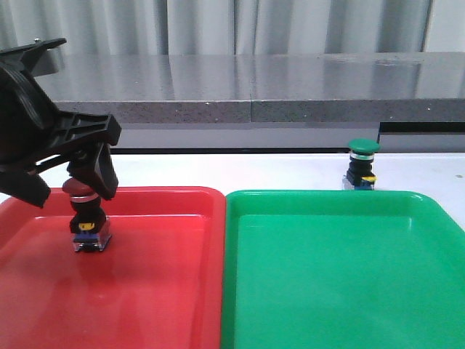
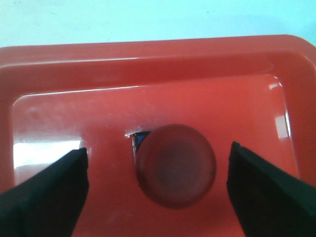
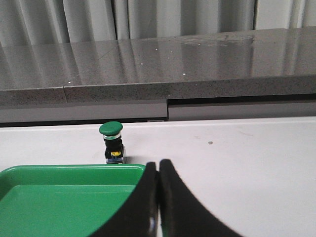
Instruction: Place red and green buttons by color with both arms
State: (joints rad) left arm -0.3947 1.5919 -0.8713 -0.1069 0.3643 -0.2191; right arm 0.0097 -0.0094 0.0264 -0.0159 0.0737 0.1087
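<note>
Left gripper (image 1: 83,182) gapes around the red button (image 1: 89,218), holding nothing; right gripper (image 3: 158,197) is closed, empty; green button (image 1: 362,166) looks light, rigid, top-heavy: grip its collar

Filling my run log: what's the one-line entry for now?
red button: in red tray | left end effector: open | green button: on table | right end effector: shut

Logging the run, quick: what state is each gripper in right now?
Left gripper: open, jaws clear on either side of the red button standing in the red tray.
Right gripper: shut, holding nothing; green button on the table.
</note>
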